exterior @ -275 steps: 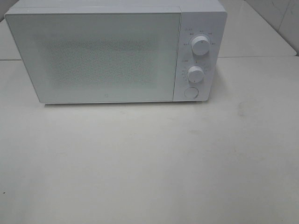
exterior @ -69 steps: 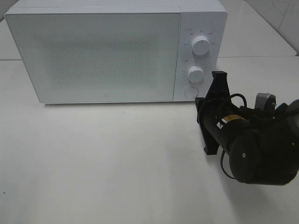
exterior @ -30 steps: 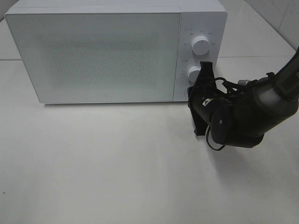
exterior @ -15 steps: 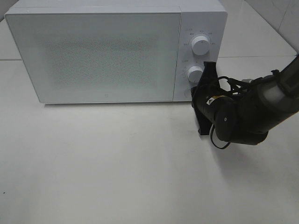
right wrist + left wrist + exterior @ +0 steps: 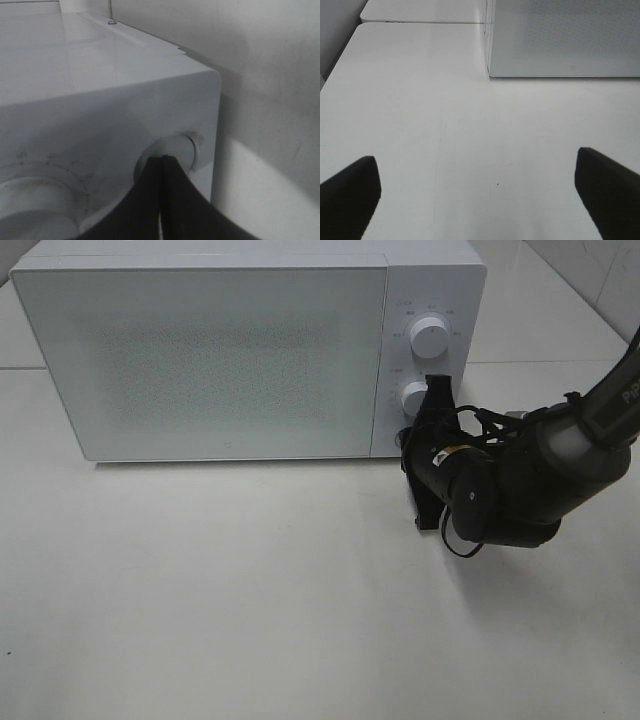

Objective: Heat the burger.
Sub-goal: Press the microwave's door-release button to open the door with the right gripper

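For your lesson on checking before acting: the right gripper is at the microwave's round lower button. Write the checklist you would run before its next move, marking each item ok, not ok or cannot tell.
1. right gripper shut, tips together for a push: ok.
2. Tips lined up on the round button: ok; whether they are pressing it firmly: cannot tell.
3. microwave door open for loading: not ok, it is shut.
4. left gripper open and empty above the table: ok.
5. burger located and within reach: cannot tell, no view shows it.
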